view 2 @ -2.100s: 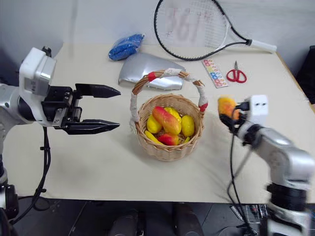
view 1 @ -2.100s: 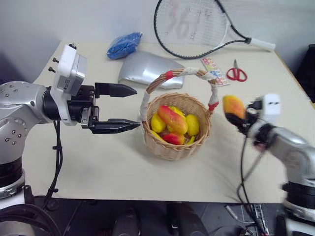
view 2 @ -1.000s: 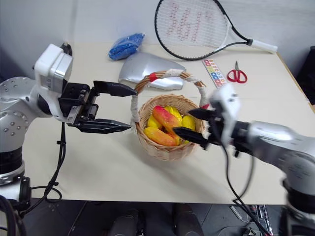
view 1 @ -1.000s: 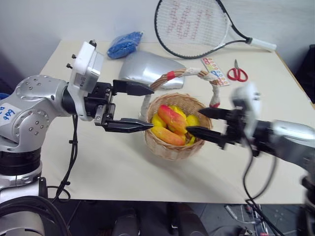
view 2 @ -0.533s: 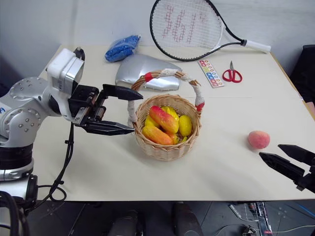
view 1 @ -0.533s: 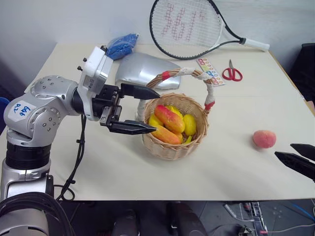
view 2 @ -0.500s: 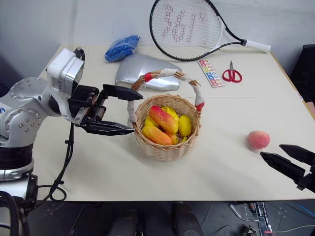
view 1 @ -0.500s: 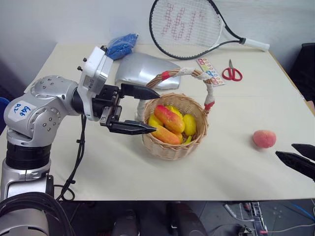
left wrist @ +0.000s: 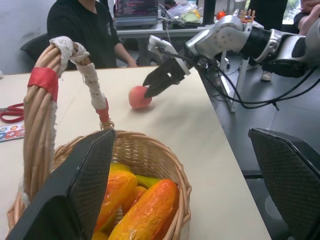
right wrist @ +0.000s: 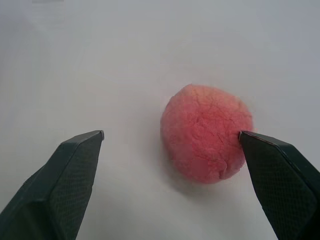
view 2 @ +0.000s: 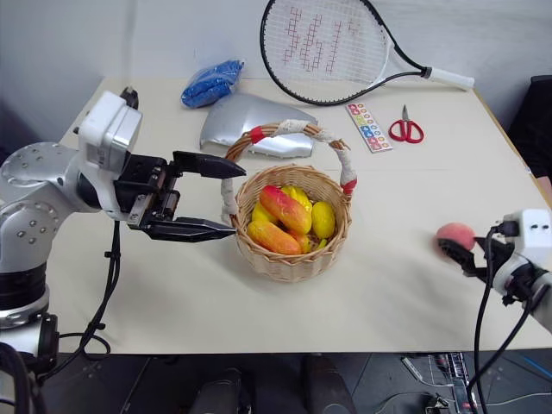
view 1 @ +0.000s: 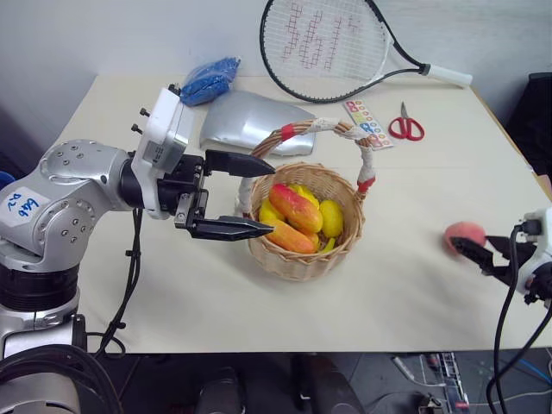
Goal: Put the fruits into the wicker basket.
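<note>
Right gripper point(right wrist: 170, 145) sits at the lower right of the head view with its two black fingers spread wide, and the round pink peach point(right wrist: 206, 132) lies on the table point(view 1: 414, 285) just off the tips — in the wrist view one fingertip point(right wrist: 250, 137) seems to meet the peach's side, though whether it truly touches I cannot tell, while the other finger stands well clear. Nothing is gripped.

Centre frame stands the wicker basket point(view 1: 304, 259), its arched handle point(view 1: 332, 128) wrapped in white cloth and red tape. Inside lie the fruits already gathered: a long red-yellow mango point(view 1: 297, 207) across the top, an orange-yellow mango point(view 1: 289, 235) below it, and a yellow lemon point(view 1: 331, 217) (other yellow pieces are partly hidden underneath). The peach is well apart from the basket, out toward the right edge.

Left gripper point(view 1: 259, 196) hovers at the basket's left rim, pointing toward frame right, fingers parted and empty — one finger level with the handle's foot, the other just above the rim.

Farther back, upper half of the frame: a silver foil pouch point(view 1: 250, 121), a blue plastic bag point(view 1: 207, 79), a tennis racket point(view 1: 332, 47), a colour strip point(view 1: 366, 123) and red-handled scissors point(view 1: 405, 125).
</note>
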Controlling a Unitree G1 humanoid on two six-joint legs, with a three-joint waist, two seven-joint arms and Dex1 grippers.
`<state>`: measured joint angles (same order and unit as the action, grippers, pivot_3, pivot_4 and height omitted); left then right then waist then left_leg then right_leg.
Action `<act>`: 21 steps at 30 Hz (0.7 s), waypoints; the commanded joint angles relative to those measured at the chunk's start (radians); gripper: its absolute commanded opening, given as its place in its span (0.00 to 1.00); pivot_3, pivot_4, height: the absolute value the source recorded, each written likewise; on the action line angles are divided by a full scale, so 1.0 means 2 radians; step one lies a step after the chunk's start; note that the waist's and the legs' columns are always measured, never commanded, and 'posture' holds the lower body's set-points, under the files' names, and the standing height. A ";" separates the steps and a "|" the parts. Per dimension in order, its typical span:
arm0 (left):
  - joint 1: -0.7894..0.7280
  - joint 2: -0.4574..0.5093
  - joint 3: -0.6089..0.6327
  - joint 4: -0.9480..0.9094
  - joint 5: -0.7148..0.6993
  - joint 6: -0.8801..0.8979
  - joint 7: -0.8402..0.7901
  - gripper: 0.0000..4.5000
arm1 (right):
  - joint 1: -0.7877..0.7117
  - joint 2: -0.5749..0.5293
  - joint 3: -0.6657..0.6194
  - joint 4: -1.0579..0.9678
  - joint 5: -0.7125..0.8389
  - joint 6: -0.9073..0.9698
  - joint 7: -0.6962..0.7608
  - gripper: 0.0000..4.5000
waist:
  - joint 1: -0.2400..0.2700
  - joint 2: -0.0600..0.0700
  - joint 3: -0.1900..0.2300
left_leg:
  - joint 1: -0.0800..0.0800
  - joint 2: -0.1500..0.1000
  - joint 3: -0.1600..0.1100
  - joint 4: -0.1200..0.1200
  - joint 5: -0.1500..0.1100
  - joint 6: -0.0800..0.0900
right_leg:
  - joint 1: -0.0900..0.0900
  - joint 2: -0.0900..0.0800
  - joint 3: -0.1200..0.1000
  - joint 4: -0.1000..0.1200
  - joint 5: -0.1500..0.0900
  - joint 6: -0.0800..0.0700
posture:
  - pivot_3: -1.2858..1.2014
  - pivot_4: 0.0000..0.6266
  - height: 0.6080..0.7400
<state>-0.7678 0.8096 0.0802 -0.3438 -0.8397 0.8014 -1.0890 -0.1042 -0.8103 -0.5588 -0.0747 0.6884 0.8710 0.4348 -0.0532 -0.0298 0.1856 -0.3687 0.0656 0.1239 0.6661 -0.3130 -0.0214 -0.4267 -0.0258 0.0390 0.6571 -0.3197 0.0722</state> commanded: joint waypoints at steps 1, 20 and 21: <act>0.000 0.009 0.022 -0.019 -0.014 0.006 0.013 1.00 | -0.023 0.003 0.025 0.038 -0.027 -0.018 0.005 0.99 | 0.000 0.000 0.000 | 0.000 0.000 0.000 0.000 0.000 0.000 | 0.000 0.000 0.000 0.000 0.000 0.000 | 0.52 0.24 1.00; 0.010 0.014 0.035 -0.032 -0.022 0.008 0.041 1.00 | -0.110 0.034 0.082 0.145 -0.117 -0.113 0.011 0.80 | -0.001 0.000 0.000 | 0.000 0.000 0.001 0.000 0.000 0.000 | 0.000 0.000 0.000 0.001 0.000 0.000 | 0.52 0.24 1.00; 0.011 0.014 0.036 -0.032 -0.022 0.008 0.041 1.00 | -0.107 0.033 0.080 0.139 -0.115 -0.108 0.013 0.72 | -0.001 0.000 0.000 | 0.000 0.000 0.001 0.000 0.000 0.000 | 0.000 0.000 0.001 0.001 0.000 0.000 | 0.52 0.24 1.00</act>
<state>-0.7403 0.8273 0.1182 -0.3834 -0.8655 0.8279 -1.0136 -0.3136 -0.7362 -0.3649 0.2365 0.4492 0.6561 0.4505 -0.0547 -0.0292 0.1857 -0.3682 0.0658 0.1253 0.6658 -0.3126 -0.0222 -0.4277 -0.0258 0.0402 0.6585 -0.3199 0.0719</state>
